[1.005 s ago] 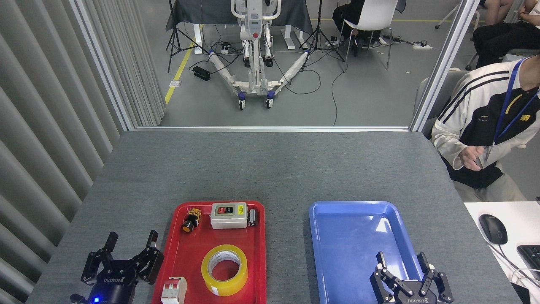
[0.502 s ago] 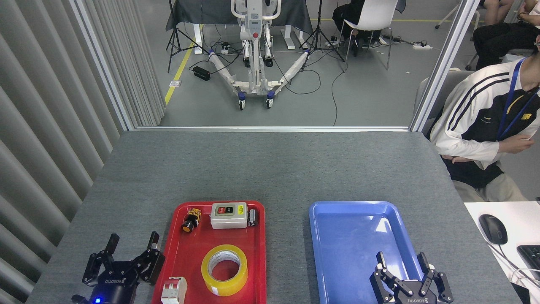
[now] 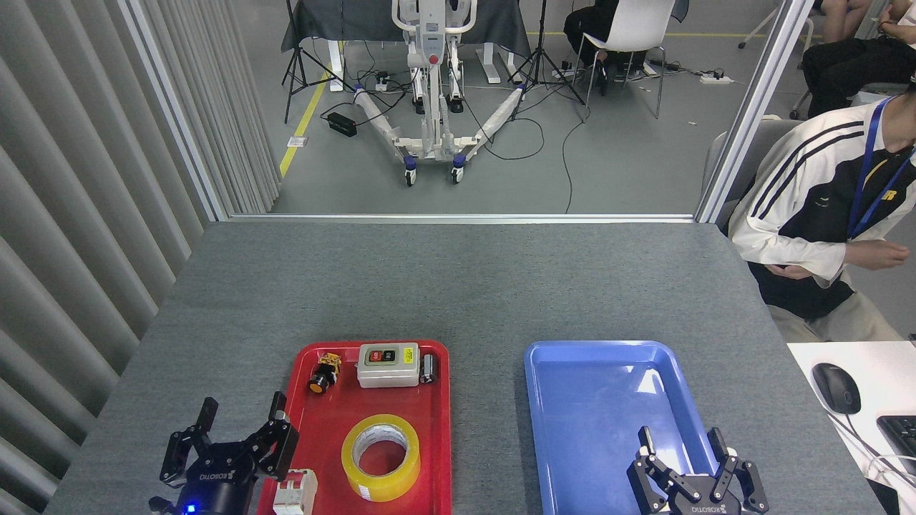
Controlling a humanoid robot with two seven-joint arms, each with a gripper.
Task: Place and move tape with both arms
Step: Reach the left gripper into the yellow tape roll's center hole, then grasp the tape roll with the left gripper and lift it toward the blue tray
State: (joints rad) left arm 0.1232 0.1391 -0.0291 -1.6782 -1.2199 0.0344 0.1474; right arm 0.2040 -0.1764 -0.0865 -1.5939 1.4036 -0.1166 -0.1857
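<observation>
Grey felt table (image 3: 458,286) fills frame centre; grey floor, cables, chair, tripod legs beyond at top. Tape (image 3: 381,458) lies flat in red tray (image 3: 318,429), lower centre. Left gripper (image 3: 242,422) lower left, fingers spread, empty. Right gripper (image 3: 683,447) over blue tray (image 3: 594,400), fingers spread, empty. Seated person (image 3: 823,222) at right edge.

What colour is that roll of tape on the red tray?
The tape is see-through yellow with a white core, in the head view.

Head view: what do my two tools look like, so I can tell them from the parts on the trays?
Both are black, two-fingered, jointed claws with white ROBOTIQ lettering on the palm. The left tool sits on a black round wrist with a small blue light. The right tool has black fingertips.
</observation>
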